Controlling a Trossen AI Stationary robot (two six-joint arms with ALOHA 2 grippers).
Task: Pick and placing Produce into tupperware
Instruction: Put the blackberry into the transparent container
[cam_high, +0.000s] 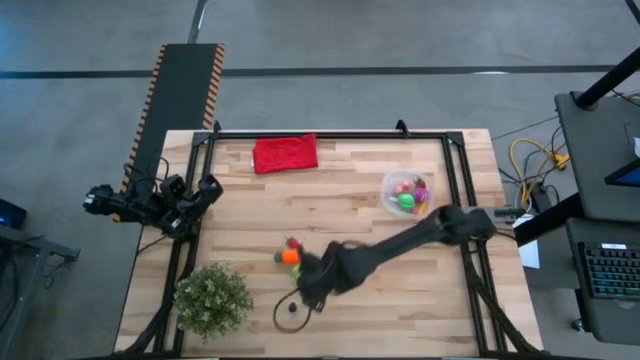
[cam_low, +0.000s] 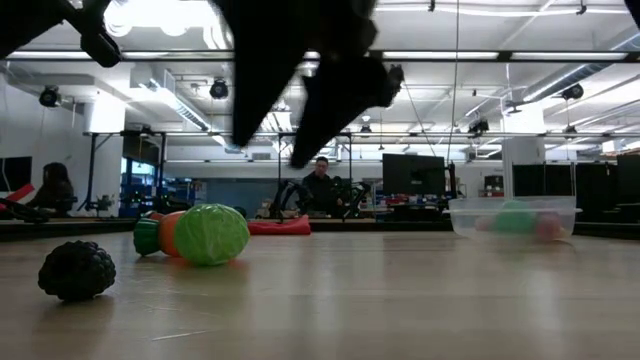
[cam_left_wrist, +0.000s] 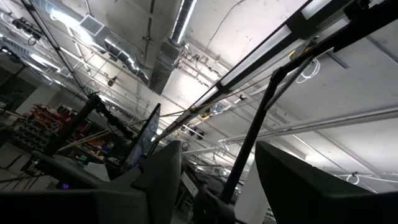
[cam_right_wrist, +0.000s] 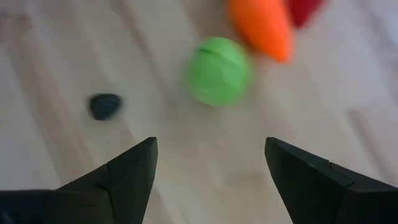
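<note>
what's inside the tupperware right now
The tupperware holds several small produce pieces: a green one, with pink and red ones beside it. How many lie underneath or behind those cannot be told.

Right gripper (cam_right_wrist: 211, 165) spread, empty, aloft

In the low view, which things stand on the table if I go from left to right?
Dark bumpy toy fruit → orange carrot → green round vegetable → red cloth farther back → clear tub with produce inside.
</note>
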